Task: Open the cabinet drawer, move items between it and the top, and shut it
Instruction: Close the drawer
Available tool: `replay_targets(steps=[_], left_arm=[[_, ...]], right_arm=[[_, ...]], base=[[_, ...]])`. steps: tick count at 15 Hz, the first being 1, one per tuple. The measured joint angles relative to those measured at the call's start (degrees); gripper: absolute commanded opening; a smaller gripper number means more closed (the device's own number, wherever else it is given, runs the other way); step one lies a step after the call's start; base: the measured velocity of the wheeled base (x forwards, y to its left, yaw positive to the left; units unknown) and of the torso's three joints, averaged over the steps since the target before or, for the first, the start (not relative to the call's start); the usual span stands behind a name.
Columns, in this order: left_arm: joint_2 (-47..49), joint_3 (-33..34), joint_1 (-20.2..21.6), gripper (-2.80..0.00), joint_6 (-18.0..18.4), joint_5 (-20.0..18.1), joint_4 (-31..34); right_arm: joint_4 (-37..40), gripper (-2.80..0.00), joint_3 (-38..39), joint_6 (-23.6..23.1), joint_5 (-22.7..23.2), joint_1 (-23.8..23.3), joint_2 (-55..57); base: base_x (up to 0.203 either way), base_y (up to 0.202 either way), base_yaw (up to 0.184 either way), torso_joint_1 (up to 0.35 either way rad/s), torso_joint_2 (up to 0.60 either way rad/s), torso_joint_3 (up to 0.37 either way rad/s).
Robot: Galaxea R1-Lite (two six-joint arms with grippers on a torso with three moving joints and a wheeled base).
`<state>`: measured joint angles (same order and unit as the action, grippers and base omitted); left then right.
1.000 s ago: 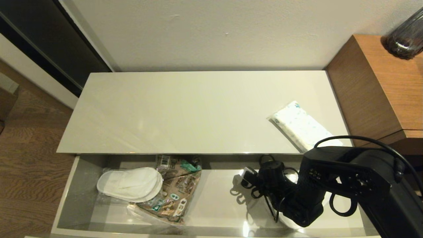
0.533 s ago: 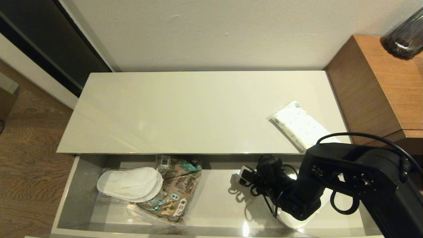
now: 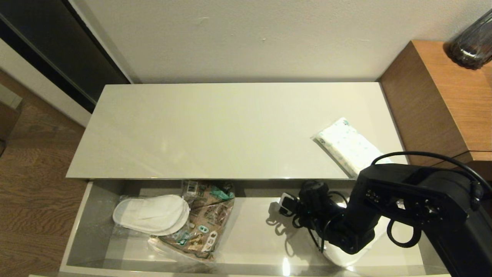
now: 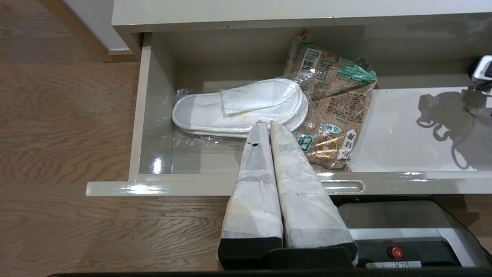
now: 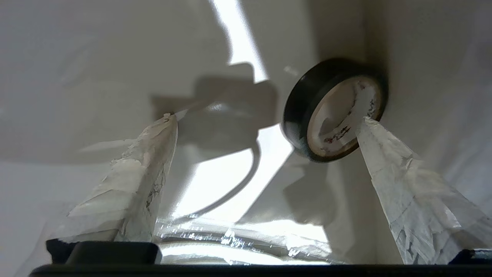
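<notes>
The cabinet drawer (image 3: pixel 92 215) is pulled out wide. It sits just under the front edge of the top (image 3: pixel 215 130), a long shiny cream panel.

The right arm reaches down into the drawer at about 4 o'clock in the head view. The right tool (image 5: pixel 269 119) has its two wrapped fingers (image 5: pixel 142 169) wide apart. A small black tape roll (image 5: pixel 334 109) stands on its edge in the back part of the drawer. One finger tip is right at the roll's white inner ring; I cannot tell if it touches. The other finger is well away from the roll, so nothing is held.

The white slippers in a clear bag (image 3: pixel 152 213) lie in the drawer at about 8 o'clock. A brown snack bag (image 3: pixel 207 219) lies just beside them and partly under them.

A white soft pack with faint print (image 3: pixel 346 146) lies flat on the top at about 3 o'clock, near the right end.

The left tool (image 4: pixel 267 125) hangs in front of the drawer, above the slippers' side. Its two fingers are pressed together and hold nothing.

A brown wooden shelf (image 3: pixel 442 100) stands at the right, with a dark glass vase (image 3: pixel 471 42) on it.
</notes>
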<state>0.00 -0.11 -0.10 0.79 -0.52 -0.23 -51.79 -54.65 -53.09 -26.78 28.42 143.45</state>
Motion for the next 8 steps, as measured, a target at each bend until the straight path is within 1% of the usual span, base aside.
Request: replay_targets(steps=[3, 6, 8], left_arm=[[0.00, 0.00, 0.00, -2.80, 0.00, -0.01, 0.01], [0.00, 0.00, 0.00, -2.80, -0.02, 0.00, -0.02], [0.00, 0.01, 0.00, -2.80, 0.00, -0.01, 0.01]], right_arm=[[0.41, 0.00, 0.44, -0.11, -0.28, -0.21, -0.45], [0.59, 0.00, 1.31, -0.16, -3.53, -0.37, -0.99], [0.90, 0.00, 1.43, -0.11, -3.36, -0.34, -1.16]], base=[[0.000, 0.000, 0.000, 0.000, 0.00, 0.000], [0.000, 0.000, 0.000, 0.000, 0.00, 0.000], [0.000, 0.000, 0.000, 0.000, 0.00, 0.000]])
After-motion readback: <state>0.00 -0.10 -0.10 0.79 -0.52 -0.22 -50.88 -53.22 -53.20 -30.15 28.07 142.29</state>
